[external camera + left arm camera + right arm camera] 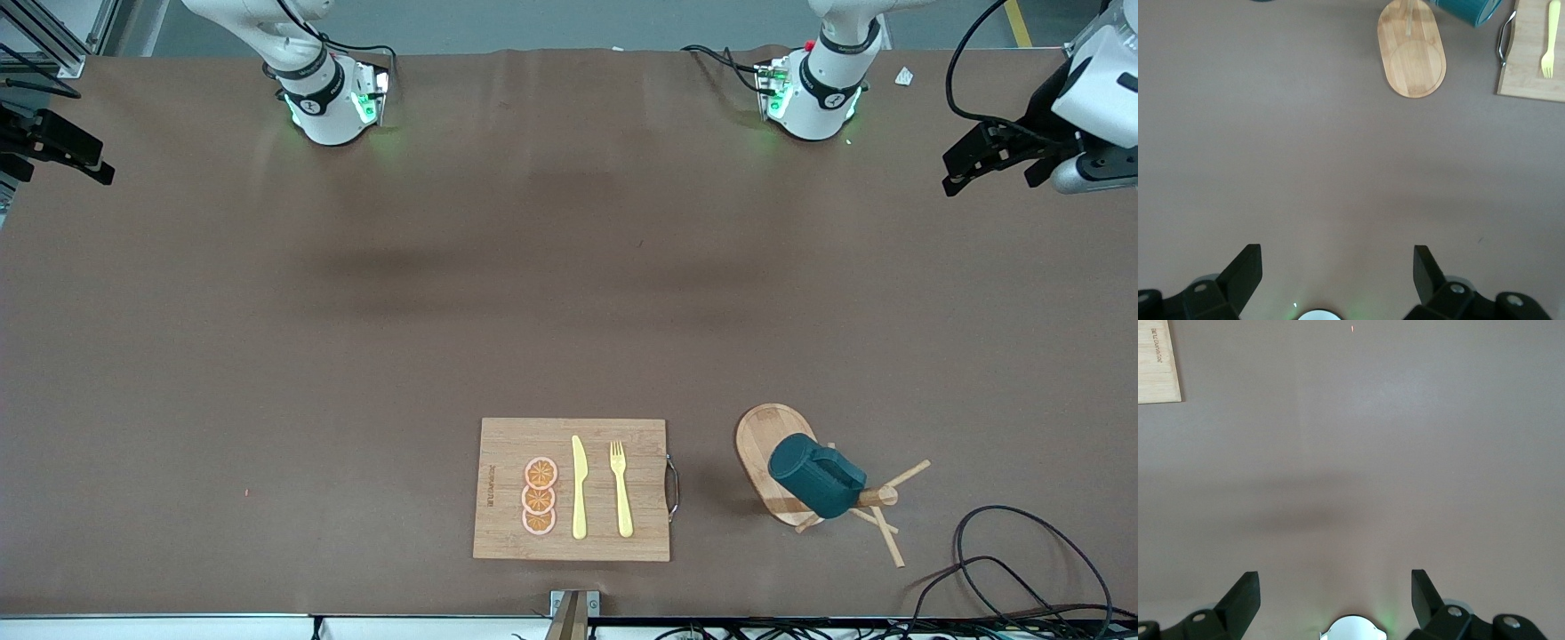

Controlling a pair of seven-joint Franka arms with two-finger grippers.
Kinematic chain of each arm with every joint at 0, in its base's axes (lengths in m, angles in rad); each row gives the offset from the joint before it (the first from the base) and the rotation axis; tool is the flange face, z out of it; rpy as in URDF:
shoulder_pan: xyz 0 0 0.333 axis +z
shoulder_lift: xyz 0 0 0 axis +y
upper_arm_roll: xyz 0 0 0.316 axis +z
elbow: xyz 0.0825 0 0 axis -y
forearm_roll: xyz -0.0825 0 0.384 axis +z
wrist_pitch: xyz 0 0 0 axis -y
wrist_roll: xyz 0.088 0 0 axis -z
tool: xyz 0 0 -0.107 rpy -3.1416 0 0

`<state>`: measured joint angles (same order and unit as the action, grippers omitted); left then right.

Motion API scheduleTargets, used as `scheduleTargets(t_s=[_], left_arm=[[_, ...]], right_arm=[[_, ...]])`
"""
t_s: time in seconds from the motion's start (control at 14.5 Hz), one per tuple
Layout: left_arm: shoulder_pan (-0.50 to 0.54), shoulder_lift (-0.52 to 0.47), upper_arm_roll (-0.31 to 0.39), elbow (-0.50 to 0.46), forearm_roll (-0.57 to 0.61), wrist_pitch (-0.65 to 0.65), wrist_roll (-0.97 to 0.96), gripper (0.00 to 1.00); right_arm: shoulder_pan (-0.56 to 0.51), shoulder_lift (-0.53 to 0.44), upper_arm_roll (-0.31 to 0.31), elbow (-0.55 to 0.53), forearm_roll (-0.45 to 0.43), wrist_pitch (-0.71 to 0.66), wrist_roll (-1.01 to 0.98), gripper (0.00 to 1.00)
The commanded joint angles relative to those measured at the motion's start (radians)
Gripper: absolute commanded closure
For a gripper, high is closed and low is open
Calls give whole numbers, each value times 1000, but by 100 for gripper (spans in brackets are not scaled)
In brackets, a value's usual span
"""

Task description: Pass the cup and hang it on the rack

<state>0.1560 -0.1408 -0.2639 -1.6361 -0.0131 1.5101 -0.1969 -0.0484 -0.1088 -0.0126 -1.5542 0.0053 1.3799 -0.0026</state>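
Note:
The dark teal cup (816,476) hangs tilted on a peg of the wooden rack (763,442), near the front camera toward the left arm's end of the table. In the left wrist view only the cup's edge (1468,10) shows, above the rack's oval base (1413,57). My left gripper (978,164) hovers open and empty at the table's edge near the arms' bases, its fingers (1245,270) spread wide over bare table. My right gripper (80,156) waits at the other end of the table, open and empty, its fingers (1245,593) also over bare table.
A bamboo cutting board (640,444) lies beside the rack, toward the right arm's end, carrying a yellow knife (579,489), a yellow fork (621,489) and orange slices (539,496). Black cables (1022,569) loop by the table's corner near the rack.

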Motion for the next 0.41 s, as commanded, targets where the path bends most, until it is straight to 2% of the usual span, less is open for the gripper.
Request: scheduleTargets(t_s=[0.0, 0.34], left_arm=[[8, 20, -5, 38, -8, -1, 13, 0], [7, 24, -8, 38, -11, -51, 19, 0]], right_arm=[[7, 5, -4, 13, 15, -21, 16, 0], [25, 5, -7, 14, 15, -39, 30, 0]])
